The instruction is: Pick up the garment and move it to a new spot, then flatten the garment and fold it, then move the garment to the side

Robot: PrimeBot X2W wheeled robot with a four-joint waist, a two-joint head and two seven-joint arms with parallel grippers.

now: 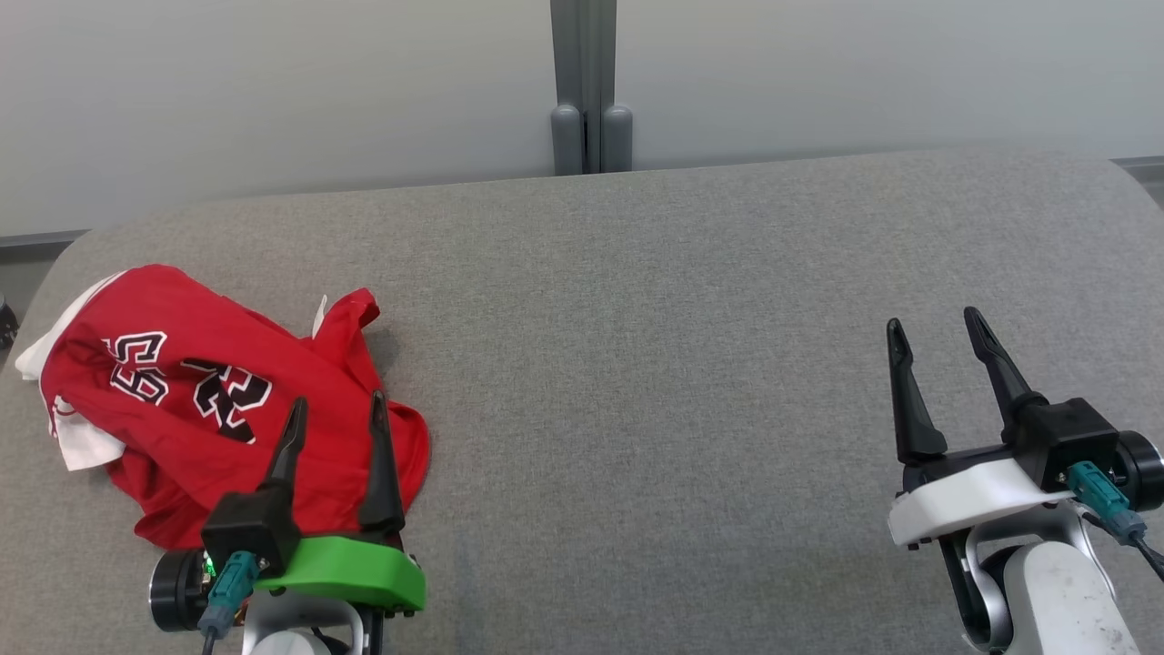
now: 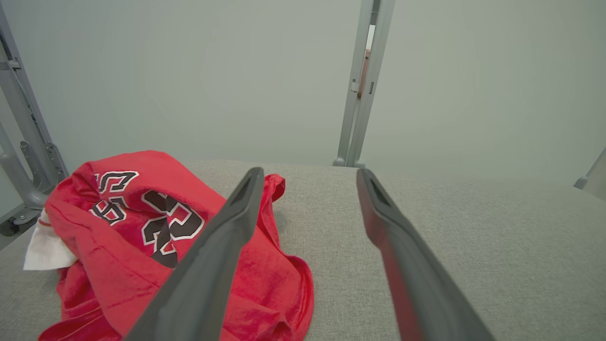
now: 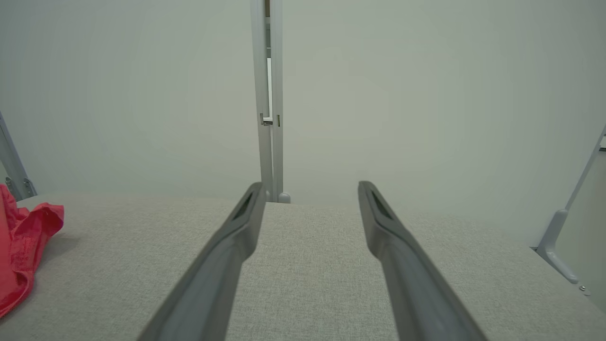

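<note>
The garment (image 1: 195, 391) is a red jersey with black and white numbers and white trim, crumpled in a heap at the left of the grey padded surface (image 1: 637, 364). My left gripper (image 1: 336, 409) hovers open over its near right part, nothing between the fingers. In the left wrist view the garment (image 2: 132, 222) lies left of and beneath the left finger, and that gripper (image 2: 310, 175) is open. My right gripper (image 1: 932, 329) stands open at the lower right, far from the cloth. The right wrist view shows that gripper (image 3: 310, 187) open and a garment edge (image 3: 23, 241) at far left.
A pale wall runs behind the surface, with a grey vertical post (image 1: 584, 86) at its middle. The surface's rounded back edge lies just before the wall. Metal frame brackets (image 2: 28, 161) stand beyond the left end.
</note>
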